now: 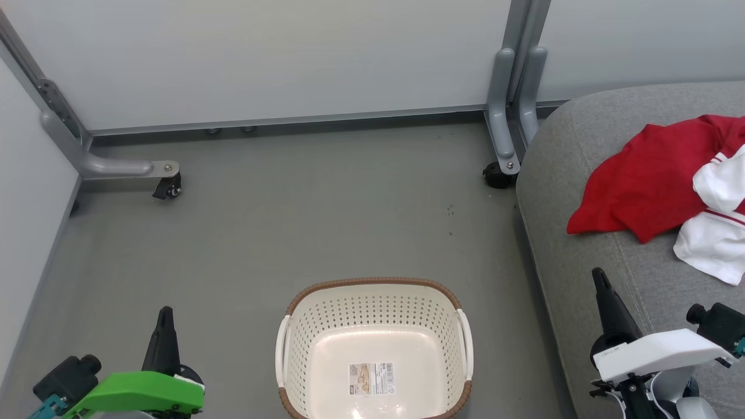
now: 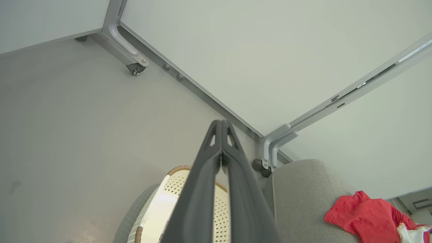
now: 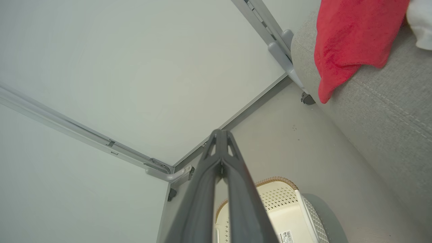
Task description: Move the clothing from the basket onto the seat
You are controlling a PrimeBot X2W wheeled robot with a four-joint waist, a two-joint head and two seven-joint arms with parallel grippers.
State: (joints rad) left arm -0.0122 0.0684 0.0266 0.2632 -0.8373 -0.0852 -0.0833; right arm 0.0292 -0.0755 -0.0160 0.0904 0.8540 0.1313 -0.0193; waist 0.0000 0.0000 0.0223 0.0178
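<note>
Seat (image 1: 559, 174): grey, to my right, bearing the load. No fault noted on it.

Clothing (image 1: 640, 180): red and white, lying in a heap on the seat. In the right wrist view a red corner hangs towards the seat's rounded edge above the floor (image 1: 291, 221). Risk: if my right arm sweeps across and drags that corner, the garment could slide off. The white part runs out of the head view at the right, so I cannot tell how securely that side lies.

Basket (image 1: 372, 283): on the floor between my two arms, showing a bare bottom with a label (image 1: 371, 378). Its near end is cut off by the frame, though I judge nothing is left inside. Risk: a careless arm move could knock it, as it looks light.

Left gripper (image 1: 166, 317): fingers pressed together, holding nothing, low and left of the basket, well apart from the clothing.

Right gripper (image 1: 599, 282): fingers likewise together and holding nothing, over the seat's near edge, with the clothing ahead and to its right, near but not touching.
</note>
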